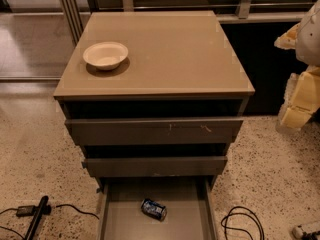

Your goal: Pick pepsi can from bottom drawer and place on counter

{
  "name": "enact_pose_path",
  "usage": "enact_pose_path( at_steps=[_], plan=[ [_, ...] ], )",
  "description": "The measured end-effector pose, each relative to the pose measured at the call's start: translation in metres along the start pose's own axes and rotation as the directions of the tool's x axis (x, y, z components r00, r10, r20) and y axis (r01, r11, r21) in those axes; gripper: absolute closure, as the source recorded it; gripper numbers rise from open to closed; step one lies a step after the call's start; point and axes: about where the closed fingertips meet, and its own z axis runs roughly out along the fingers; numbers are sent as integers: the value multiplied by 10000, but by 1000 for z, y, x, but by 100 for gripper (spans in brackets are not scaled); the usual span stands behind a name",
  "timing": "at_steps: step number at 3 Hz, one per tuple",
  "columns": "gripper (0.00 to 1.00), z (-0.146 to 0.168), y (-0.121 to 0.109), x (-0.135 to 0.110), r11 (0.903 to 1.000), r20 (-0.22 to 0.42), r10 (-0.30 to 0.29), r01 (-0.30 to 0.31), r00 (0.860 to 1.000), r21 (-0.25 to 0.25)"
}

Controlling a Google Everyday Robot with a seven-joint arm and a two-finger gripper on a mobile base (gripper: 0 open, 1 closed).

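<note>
Okay, eyes on the pepsi can (pixel 153 209). It's lying on its side on the floor of the bottom drawer (pixel 122 221), which is pulled open at 6 o'clock in my view. The can is a touch left of the drawer's middle, clear of both side walls and not far in front of the closed-looking drawer front (pixel 155 166) above it.

My hand (pixel 299 98) is off at 3 o'clock, hard against the edge of my view beside the cabinet and well above the level of the surface (pixel 170 49). It's partly cut off, but it's open. It seems to be carrying nothing, though I wouldn't swear to it.

Here's what matters: from the hand, the can lies down toward 8 o'clock, well apart and much lower. Its long axis runs roughly from 10 to 4 o'clock. I judge I'll need to come down and across, then close across that axis rather than along it.

The white bowl (pixel 105 55) is at 10 o'clock on the surface, and the can is not yet picked.
</note>
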Motion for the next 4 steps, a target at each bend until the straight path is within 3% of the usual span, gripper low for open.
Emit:
enact_pose_path(
  at_steps=[2, 3, 4],
  plan=[
    [0, 1, 1, -3, 10000, 18, -45, 45, 10000, -40],
    [0, 22, 8, -9, 9995, 689, 5, 17, 9976, -312],
    [0, 59, 24, -13, 9969, 1750, 74, 64, 9845, -784]
  ],
)
